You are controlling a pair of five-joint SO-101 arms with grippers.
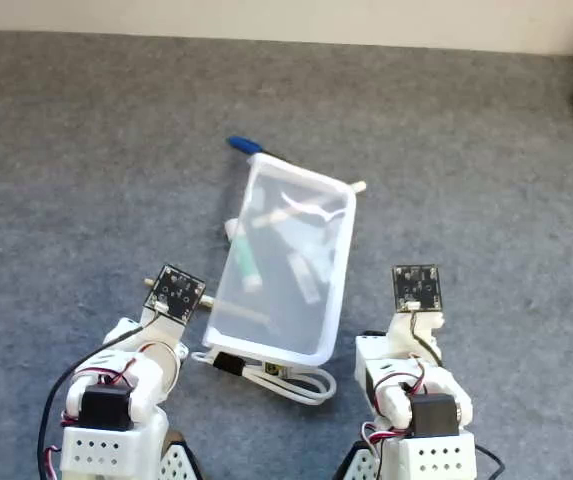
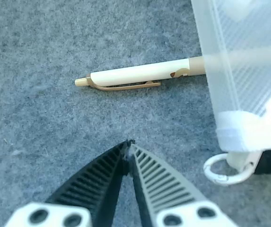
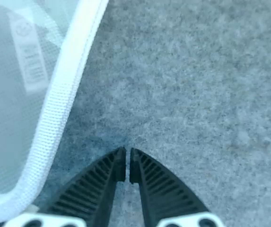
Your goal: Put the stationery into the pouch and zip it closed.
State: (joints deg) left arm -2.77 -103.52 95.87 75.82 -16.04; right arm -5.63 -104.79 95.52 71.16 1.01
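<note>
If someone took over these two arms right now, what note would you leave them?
Left tool shut, empty, above the carpet near the cream pen.
Right tool shut, empty, beside the pouch edge.
Pouch lies flat, some items under it. Cream pen lies on the carpet, one end at the pouch; blue pen pokes past its far corner.
To do: all the items in, then zip; zip state unclear.

The pouch (image 1: 286, 270) lay on the table (image 1: 86, 130) between the left gripper (image 2: 128, 144) and the right gripper (image 3: 127, 151), with stationery (image 1: 249, 262) under it. A pen (image 2: 135, 75) lay against its left edge, ahead of the left gripper.
</note>
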